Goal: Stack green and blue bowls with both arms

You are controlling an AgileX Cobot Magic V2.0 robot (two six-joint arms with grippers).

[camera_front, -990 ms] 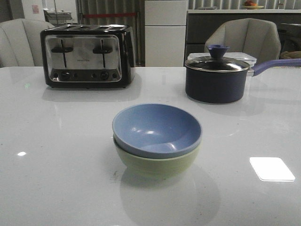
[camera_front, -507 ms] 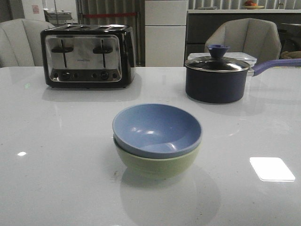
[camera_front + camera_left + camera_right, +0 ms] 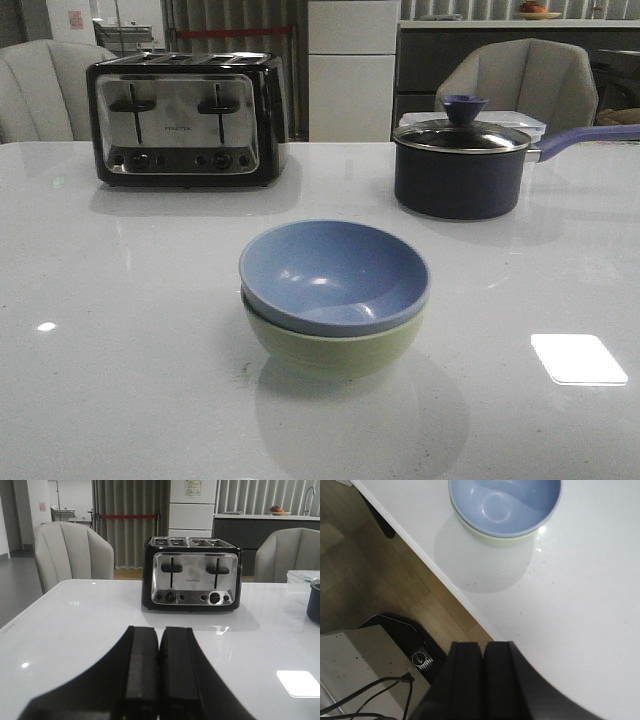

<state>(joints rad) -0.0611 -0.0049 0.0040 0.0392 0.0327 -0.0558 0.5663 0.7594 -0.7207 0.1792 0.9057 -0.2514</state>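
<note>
Both the left end effector (image 3: 159, 670) and right end effector (image 3: 482, 680) are closed, empty.

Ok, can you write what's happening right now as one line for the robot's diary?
stack: dusty blue matte bowl nested in pale green matte bowl | left gripper: shut, empty | right gripper: shut, empty | both clear of bowls
</note>
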